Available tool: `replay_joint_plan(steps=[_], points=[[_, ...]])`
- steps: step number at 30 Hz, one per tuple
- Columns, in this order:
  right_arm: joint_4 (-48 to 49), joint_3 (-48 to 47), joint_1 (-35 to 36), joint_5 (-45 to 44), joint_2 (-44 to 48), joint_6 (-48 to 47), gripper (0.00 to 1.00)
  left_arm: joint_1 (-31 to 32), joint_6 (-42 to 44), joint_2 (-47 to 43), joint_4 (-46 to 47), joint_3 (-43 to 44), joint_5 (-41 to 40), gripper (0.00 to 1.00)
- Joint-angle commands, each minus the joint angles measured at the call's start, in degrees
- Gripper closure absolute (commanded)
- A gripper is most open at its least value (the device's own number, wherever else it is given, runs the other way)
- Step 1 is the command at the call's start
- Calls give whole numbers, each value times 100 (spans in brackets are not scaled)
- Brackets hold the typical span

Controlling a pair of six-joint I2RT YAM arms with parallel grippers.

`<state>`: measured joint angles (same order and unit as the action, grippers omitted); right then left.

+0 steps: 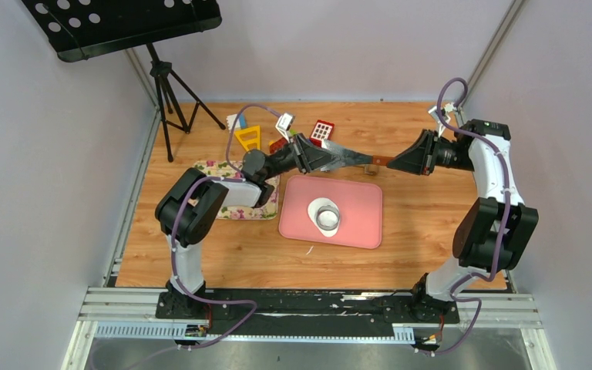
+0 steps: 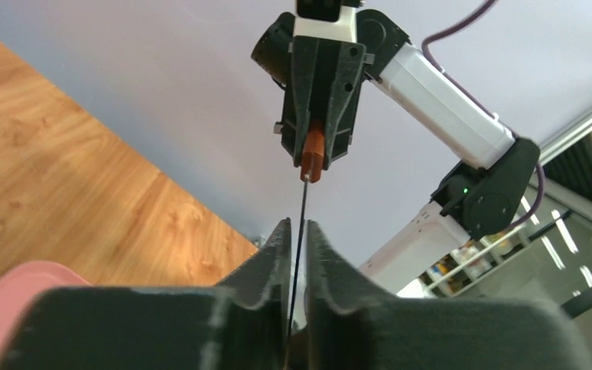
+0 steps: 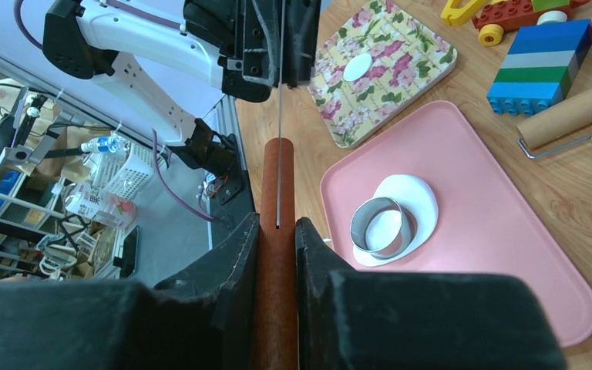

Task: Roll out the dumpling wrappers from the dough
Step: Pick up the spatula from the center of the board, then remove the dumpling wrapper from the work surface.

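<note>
Both arms meet in the air over the far edge of the pink tray [image 1: 362, 227]. The left gripper [image 1: 325, 156] is opening slightly around the thin metal blade of the scraper [image 1: 352, 158], and the right gripper [image 1: 397, 162] pinches its brown handle, fingers pressed to both sides. Down on the tray the dough [image 3: 415, 193] lies flattened, the metal ring [image 3: 378, 248] on it. One dumpling wrapper [image 3: 357, 67] sits on the floral mat [image 3: 408, 54]

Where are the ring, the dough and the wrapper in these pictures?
ring [image 3: 370, 245]: right wrist view, its near wall.
dough [image 3: 422, 200]: right wrist view, bare part right of the ring.
wrapper [image 3: 358, 67]: right wrist view, middle of the disc.
</note>
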<state>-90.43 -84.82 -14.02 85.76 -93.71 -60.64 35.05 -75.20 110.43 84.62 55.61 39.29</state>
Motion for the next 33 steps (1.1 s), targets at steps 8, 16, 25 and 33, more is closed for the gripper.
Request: replay_joint_plan(steps=[8, 16, 25, 33], points=[[170, 96, 100, 994, 412, -104, 100, -192, 306, -83, -836, 303, 316, 0], [156, -71, -500, -183, 661, 47, 100, -983, 2124, -908, -3087, 599, 835, 0], [3466, 2079, -608, -2764, 2172, 2799, 100, -1154, 6515, -1575, -8607, 1115, -1031, 0], [3927, 2767, -417, -2899, 2102, 3619, 100, -1109, 6617, -1178, -8586, 825, -1614, 0]])
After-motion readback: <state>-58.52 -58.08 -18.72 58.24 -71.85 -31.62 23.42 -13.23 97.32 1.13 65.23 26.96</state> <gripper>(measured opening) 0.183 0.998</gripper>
